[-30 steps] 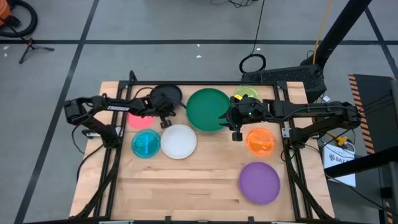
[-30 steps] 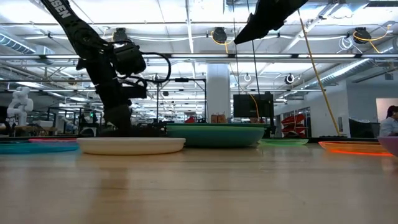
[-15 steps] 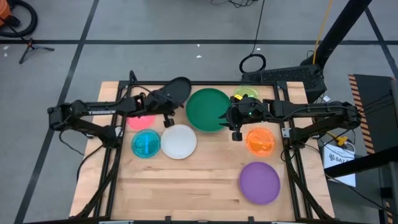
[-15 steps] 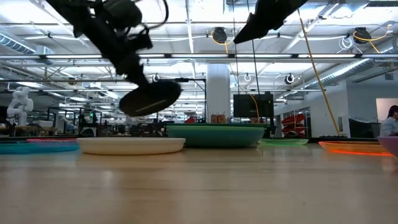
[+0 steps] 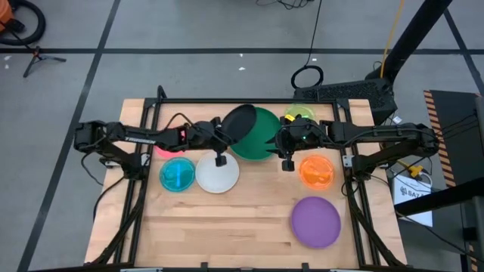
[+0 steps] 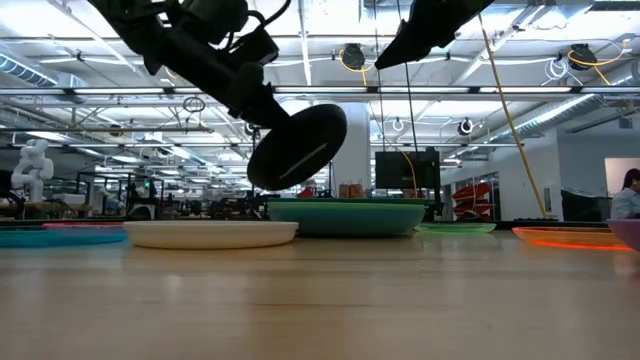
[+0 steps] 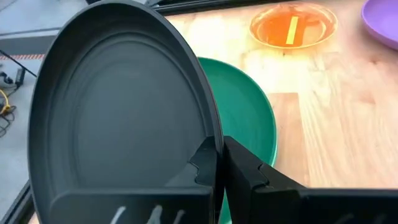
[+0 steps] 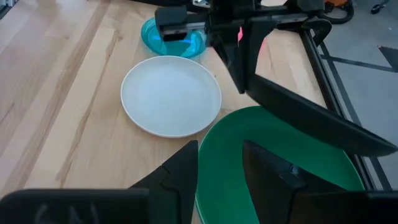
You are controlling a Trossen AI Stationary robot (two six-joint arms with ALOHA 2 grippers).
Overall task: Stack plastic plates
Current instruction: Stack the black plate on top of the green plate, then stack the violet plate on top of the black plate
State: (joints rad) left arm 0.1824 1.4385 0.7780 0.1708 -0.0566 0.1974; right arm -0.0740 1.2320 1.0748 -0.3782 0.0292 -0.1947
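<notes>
Black plate [image 5: 240, 124], green plate [image 5: 261, 140]

Even, bright overhead light falls on the worktop [image 5: 227, 219], throwing only soft shadows. In the low view, ceiling lamps [image 6: 352, 55] glare behind a silhouetted black plate [image 6: 297, 146]. Near the left end effector [image 7: 217, 168], that plate's rim looks slightly blurred.

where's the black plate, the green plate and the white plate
black plate [image 5: 240, 125]: high view, middle of its tilted face
green plate [image 5: 265, 140]: high view, uncovered part of its inner face
white plate [image 8: 171, 95]: right wrist view, centre of its flat
</notes>
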